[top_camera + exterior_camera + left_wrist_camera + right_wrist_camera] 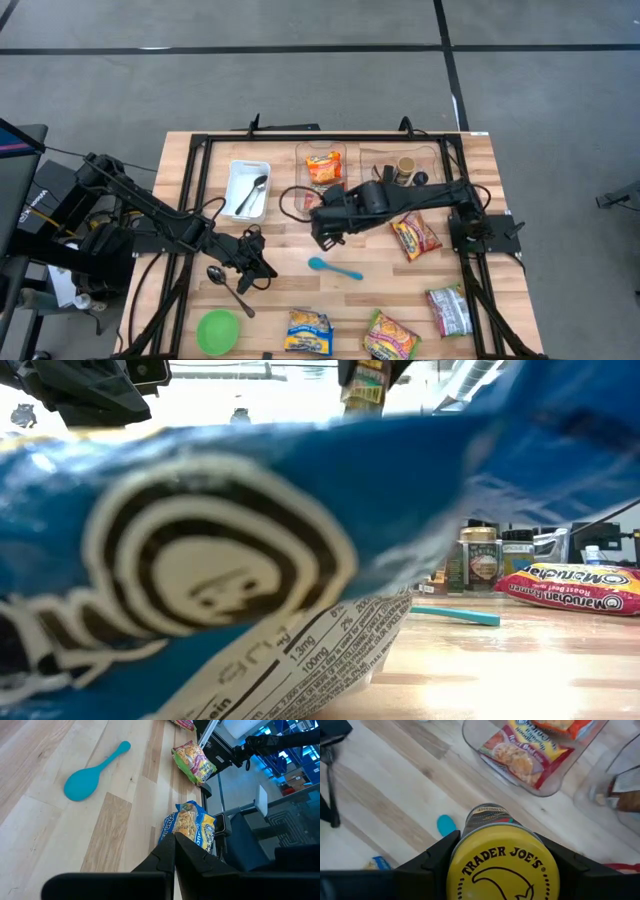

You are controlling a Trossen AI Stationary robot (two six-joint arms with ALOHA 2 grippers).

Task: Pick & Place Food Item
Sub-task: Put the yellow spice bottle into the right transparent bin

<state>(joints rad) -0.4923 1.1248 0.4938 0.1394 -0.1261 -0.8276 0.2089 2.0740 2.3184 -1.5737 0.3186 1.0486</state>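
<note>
Right pincer (502, 865): I have it clamped on a can with a yellow Trader Joe's lid (503, 869), one dark finger on each side of the can. From overhead this pincer (325, 232) sits over the middle of the counter (470, 180), just in front of the clear bin.
Can: held off the counter, lid facing my wrist camera; in the low view I see it hanging at the top edge (365, 385).
Clear bin (555, 784): holds a red noodle packet (522, 755) with an orange packet (560, 726) on top of it.
Left pincer (175, 855): fingers pressed together with nothing between them. I see it well above the counter near the front left (262, 270), close to a metal spoon (228, 288).
Teal spoon (333, 267): lying flat on the counter between the two pincers.
Blue noodle packet (309, 331): at the front edge, so near the low camera that it fills most of that view.
Green-and-pink packet (391, 337): at the front edge, just right of the blue one.
Red packet (416, 236): flat on the counter under the right arm.
Green bowl (218, 331): front left corner.
White tray (237, 170): back left, with a spoon lying in it.
Jar (405, 168): standing in the back right bin.
</note>
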